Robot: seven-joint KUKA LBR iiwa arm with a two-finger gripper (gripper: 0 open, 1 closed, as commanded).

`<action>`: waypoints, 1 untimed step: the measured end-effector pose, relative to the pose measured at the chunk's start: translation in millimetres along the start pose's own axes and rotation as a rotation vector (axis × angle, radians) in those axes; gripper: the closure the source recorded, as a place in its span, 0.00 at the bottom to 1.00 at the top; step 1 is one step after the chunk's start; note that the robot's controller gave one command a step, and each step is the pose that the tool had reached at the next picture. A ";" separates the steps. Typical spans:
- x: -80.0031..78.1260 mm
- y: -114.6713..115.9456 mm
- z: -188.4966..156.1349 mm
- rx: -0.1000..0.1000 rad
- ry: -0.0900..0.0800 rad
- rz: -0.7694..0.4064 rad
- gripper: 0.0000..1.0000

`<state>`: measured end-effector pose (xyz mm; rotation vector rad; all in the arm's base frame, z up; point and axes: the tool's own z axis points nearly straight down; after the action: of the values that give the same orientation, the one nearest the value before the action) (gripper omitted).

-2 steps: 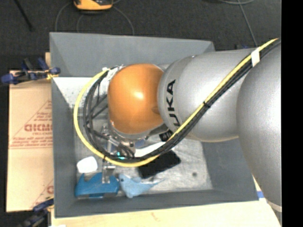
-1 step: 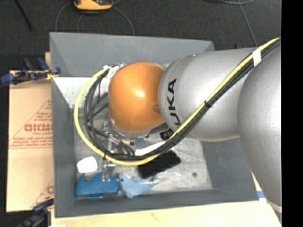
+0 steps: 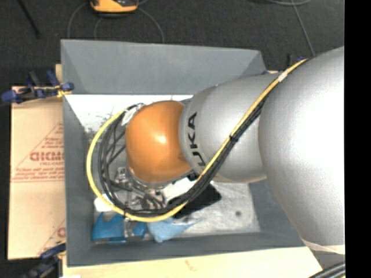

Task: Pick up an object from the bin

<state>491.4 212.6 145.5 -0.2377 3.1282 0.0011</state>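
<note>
The arm's wrist, under its orange cover, sits low over the bin, toward 8 o'clock from the bin's middle. A loop of cables bulges out at 9 o'clock, near the bin wall.

My main worry is that corner. A blue thing lies at 7 o'clock, close to the wall, with a pale blue crumpled thing just beside it at 6 o'clock. A grab there could scrape the wall or take both things at once. A black thing and a white scrap lie under the arm at 5 o'clock. I judge they could get dragged, and the cable loop could snag on the rim.

I cannot tell how far open the fingers are, or whether they hold or touch anything, because the cover and cables hide them.
</note>
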 end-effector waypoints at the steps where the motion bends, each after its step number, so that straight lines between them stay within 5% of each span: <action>1: 5.7 16.9 68.8 -0.005 -0.028 -0.160 0.00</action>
<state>483.5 228.5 76.7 -0.4831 3.0717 0.0115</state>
